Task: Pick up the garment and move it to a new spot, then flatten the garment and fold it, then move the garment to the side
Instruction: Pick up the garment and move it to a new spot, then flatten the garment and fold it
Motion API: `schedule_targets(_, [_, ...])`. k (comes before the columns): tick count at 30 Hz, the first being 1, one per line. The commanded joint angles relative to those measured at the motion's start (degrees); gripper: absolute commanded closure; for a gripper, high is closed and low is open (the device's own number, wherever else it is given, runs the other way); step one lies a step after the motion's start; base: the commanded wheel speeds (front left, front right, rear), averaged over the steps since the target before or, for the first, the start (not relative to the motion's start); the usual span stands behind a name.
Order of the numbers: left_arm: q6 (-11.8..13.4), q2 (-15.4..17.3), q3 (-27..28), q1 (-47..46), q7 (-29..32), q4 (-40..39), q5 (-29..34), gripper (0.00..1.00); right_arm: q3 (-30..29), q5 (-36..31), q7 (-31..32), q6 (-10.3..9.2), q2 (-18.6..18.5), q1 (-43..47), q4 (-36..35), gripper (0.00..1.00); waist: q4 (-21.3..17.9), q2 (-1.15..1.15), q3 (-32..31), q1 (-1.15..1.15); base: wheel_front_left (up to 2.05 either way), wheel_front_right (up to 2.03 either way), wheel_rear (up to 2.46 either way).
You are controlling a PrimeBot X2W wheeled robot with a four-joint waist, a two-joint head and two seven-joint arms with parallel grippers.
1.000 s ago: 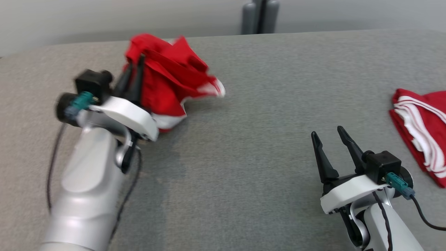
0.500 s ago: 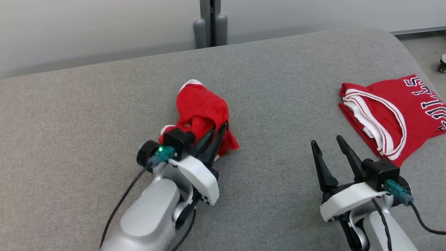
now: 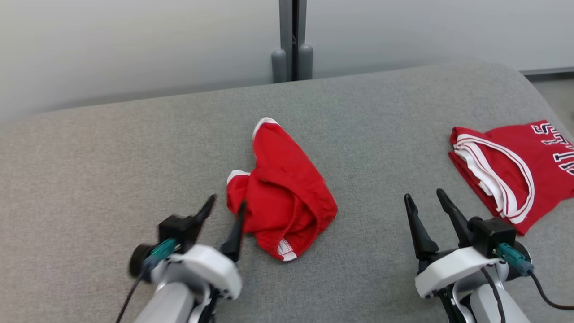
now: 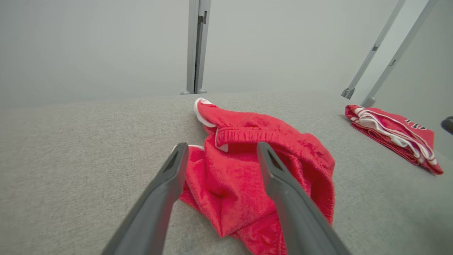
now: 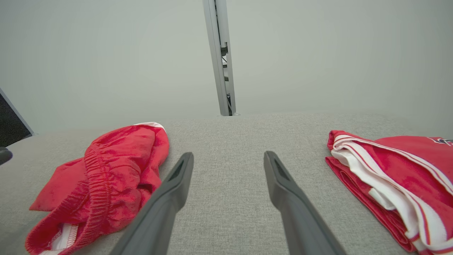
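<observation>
Red, crumpled and edged with white trim, the soft garment [image 3: 282, 202] lies in a heap near the middle of the grey woven fabric surface [image 3: 134, 157], between our two arms and nearer the left one. Its long axis runs from near to far. The narrow white-hemmed end points away from us toward the back edge and leans slightly left. The broader bunched end, where a gathered elastic band curves round, faces us and spreads a little to the right. Our left gripper [image 3: 226, 204] sits just at the heap's near-left corner with its two dark fingers spread wide and nothing between them. In the left wrist view the cloth [image 4: 247, 166] lies beyond and partly behind the fingers. Whether the right-hand finger brushes the cloth's edge we cannot quite tell. Our right gripper [image 3: 423, 195] stands well apart to the right over bare fabric, its jaws likewise parted and empty. A folded red jersey with white striping and dark lettering [image 3: 506, 170] lies further right, near the surface's rounded corner. A slim grey upright post [image 3: 292, 40] rises behind the far edge.
</observation>
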Motion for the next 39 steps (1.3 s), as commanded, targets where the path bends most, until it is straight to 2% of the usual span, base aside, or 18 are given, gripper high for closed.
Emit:
schedule_targets(1, [0.6,0.72,2.14,1.98,-0.07,-1.0,1.1,0.0,-0.11,0.24,0.01,-0.02,-0.32,0.99,0.27,0.0,0.87,0.0,-1.2,0.0,0.0,0.0,0.0])
schedule_targets(4, [1.32,1.44,7.99,6.86,-0.07,-3.86,3.27,0.0,0.08,0.35,0.01,-0.02,-0.33,1.7,0.26,0.0,1.53,0.0,-2.43,0.0,0.0,0.0,0.0])
schedule_targets(7, [0.89,1.7,12.7,10.91,-0.08,-7.19,6.53,0.0,0.08,0.0,0.01,-0.02,-0.32,2.74,0.26,0.0,2.21,0.0,-3.54,0.0,0.0,0.0,0.0])
schedule_targets(13, [1.58,0.32,21.93,18.08,-0.06,-11.84,10.93,0.0,0.88,0.37,0.01,-0.02,-0.32,4.58,1.35,0.0,3.07,0.0,-4.91,0.0,0.0,0.0,0.0])
schedule_targets(22, [0.44,-1.13,29.2,24.93,-0.05,-13.31,15.09,0.0,1.47,0.23,0.01,-0.02,-0.33,6.8,2.56,0.0,3.57,0.0,-6.45,0.0,0.0,0.0,0.0])
schedule_targets(27, [-0.36,-1.47,30.44,25.56,-0.05,-13.49,15.91,0.0,1.43,-0.12,0.01,-0.02,-0.33,6.85,2.6,0.0,3.77,0.0,-6.27,0.0,0.0,0.0,0.0])
schedule_targets(32, [-0.51,-1.48,29.15,24.15,-0.05,-13.13,14.68,0.0,3.09,-0.83,0.01,-0.02,-0.3,6.26,2.41,0.0,4.7,0.0,-5.62,0.0,0.0,0.0,0.0])
schedule_targets(39, [-0.27,-1.45,25.8,23.29,-0.04,-12.69,12.97,0.0,13.24,-2.39,0.01,-0.02,-0.34,4.0,3.35,0.0,8.99,0.0,-4.46,0.0,0.0,0.0,0.0])
